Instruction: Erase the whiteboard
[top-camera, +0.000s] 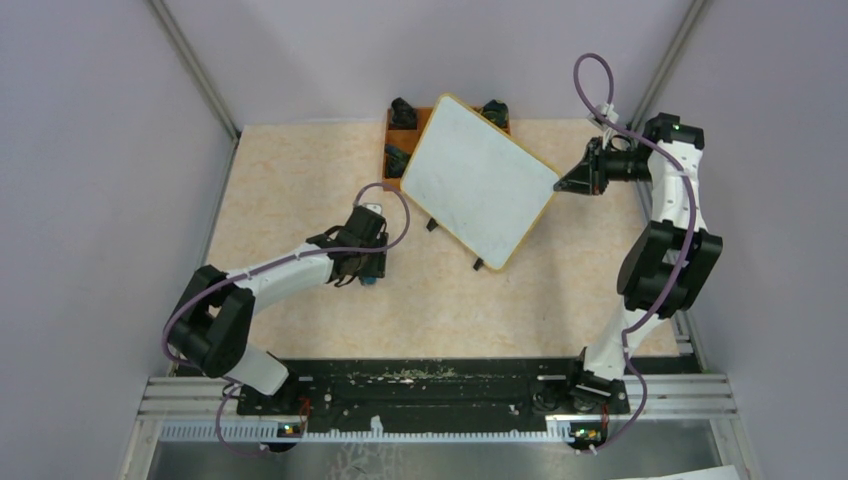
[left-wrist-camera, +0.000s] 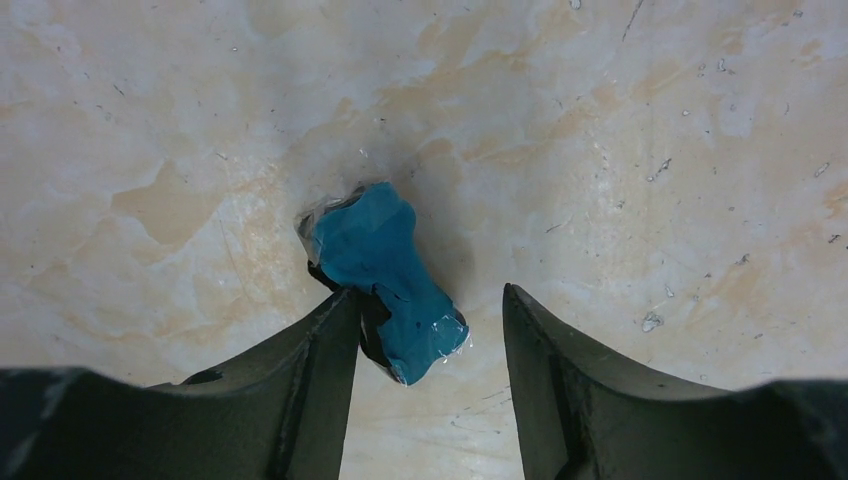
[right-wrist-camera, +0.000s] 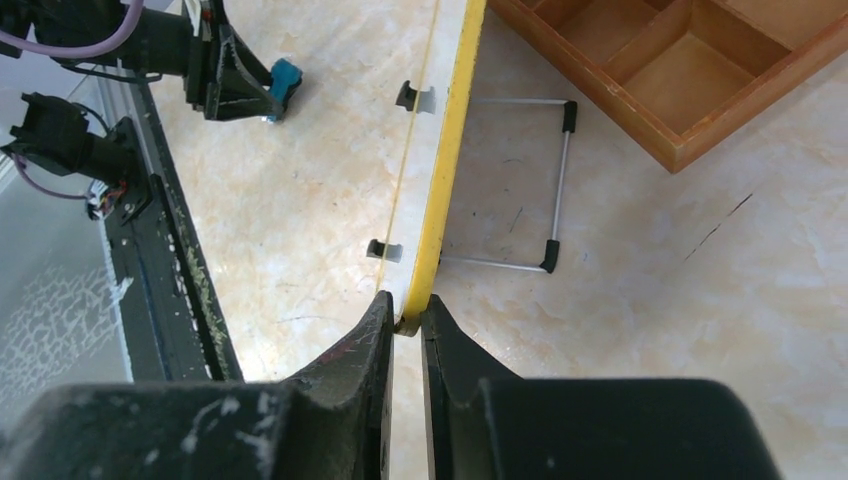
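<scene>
The whiteboard (top-camera: 480, 178) is white with a yellow frame and shows no writing. It stands tilted on its wire stand at the table's back middle. My right gripper (top-camera: 572, 180) is shut on its right corner; in the right wrist view the yellow edge (right-wrist-camera: 445, 190) runs up from between the fingers (right-wrist-camera: 405, 325). My left gripper (top-camera: 366, 272) is low over the table, left of the board, with jaws open. A blue eraser (left-wrist-camera: 385, 275) lies on the table, touching the left finger (left-wrist-camera: 315, 360) and apart from the right one.
An orange-brown wooden tray (top-camera: 398, 135) with compartments sits behind the board; it also shows in the right wrist view (right-wrist-camera: 680, 70). The board's wire stand (right-wrist-camera: 530, 180) rests on the table. Grey walls close in both sides.
</scene>
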